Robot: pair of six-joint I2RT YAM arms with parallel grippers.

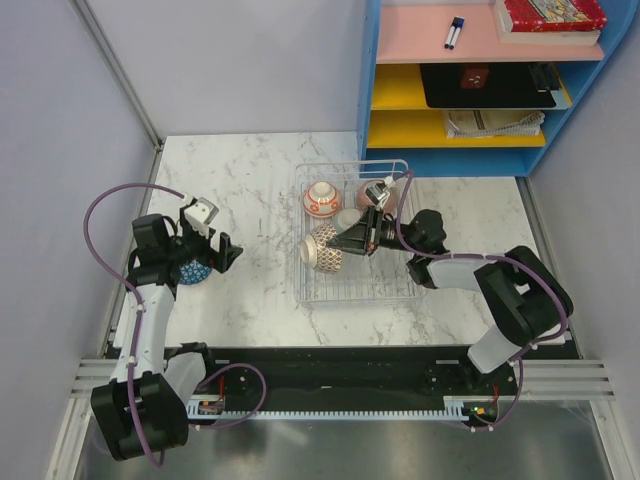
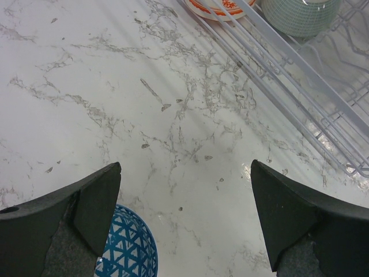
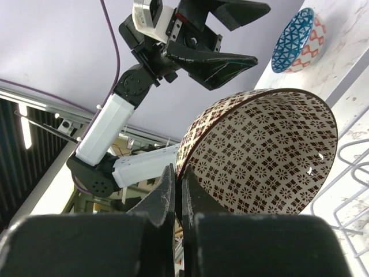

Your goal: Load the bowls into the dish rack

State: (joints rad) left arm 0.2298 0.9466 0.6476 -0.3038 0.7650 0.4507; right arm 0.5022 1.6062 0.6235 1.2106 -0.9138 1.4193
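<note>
The dish rack [image 1: 398, 292] stands mid-table and holds a red-patterned bowl [image 1: 322, 200], a reddish-brown bowl [image 1: 392, 205] and a pale green bowl [image 1: 348, 218]. My right gripper [image 1: 347, 243] is shut on the rim of a brown-patterned bowl [image 1: 322, 250], which is tilted on its side over the rack's left part. In the right wrist view the rim of that bowl [image 3: 265, 156] sits pinched in the right gripper [image 3: 180, 184]. A blue-patterned bowl [image 1: 190, 270] rests on the table at the left. My left gripper [image 2: 184, 167] hangs open just beyond the blue bowl [image 2: 130, 248], holding nothing.
A blue shelf unit [image 1: 480, 90] with books, pens and a black tray stands at the back right, just behind the rack. Grey walls close in the left and back sides. The rack's wires [image 2: 300, 86] run along the right of the left wrist view.
</note>
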